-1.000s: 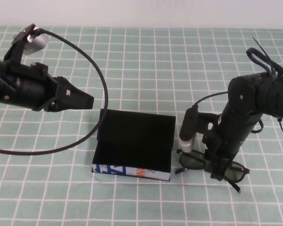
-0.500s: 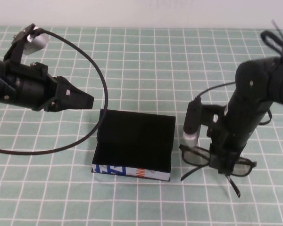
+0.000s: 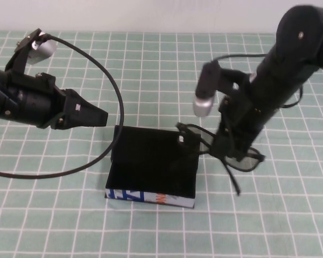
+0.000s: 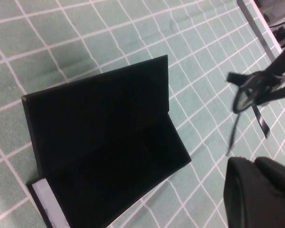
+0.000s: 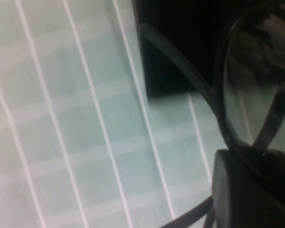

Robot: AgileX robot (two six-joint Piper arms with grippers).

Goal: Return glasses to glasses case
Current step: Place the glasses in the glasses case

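While the right claw (image 3: 234,148) is gripping the glasses (image 3: 226,153) above the desk (image 3: 151,231), the open glasses case (image 3: 151,161) is sitting just beside it. One arm is dangling loose and is clear of the case wall. The left claw (image 3: 99,115) is hanging behind the case, apparently closed and empty.

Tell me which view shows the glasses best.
High view: the glasses hang whole from the right gripper beside the open case. Left wrist shows them small and far; right wrist, one lens. Left gripper hovers apart.
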